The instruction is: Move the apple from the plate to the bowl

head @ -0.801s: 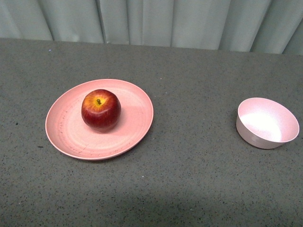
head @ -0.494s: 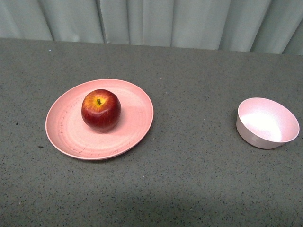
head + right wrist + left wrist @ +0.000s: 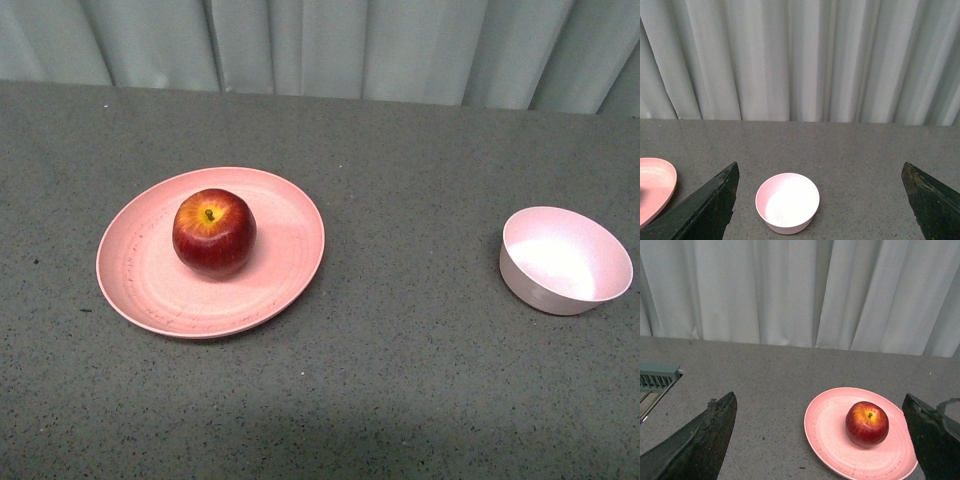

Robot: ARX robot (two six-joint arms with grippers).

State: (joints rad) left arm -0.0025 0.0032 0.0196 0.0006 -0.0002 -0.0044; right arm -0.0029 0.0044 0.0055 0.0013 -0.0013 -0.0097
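I see no change on the table (image 3: 400, 400) since the earlier frames: plate (image 3: 140, 290) at left, bowl (image 3: 565, 262) well apart at right, apple (image 3: 213, 232) resting on the plate. My left gripper (image 3: 818, 396) and right gripper (image 3: 820, 165) stand wide, holding nothing.

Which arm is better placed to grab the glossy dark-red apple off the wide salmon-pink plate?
Left, probably. The open left gripper looks at the glossy dark-red apple on the wide salmon-pink plate, both on the robot's left; the open right gripper faces the small pale pink bowl.
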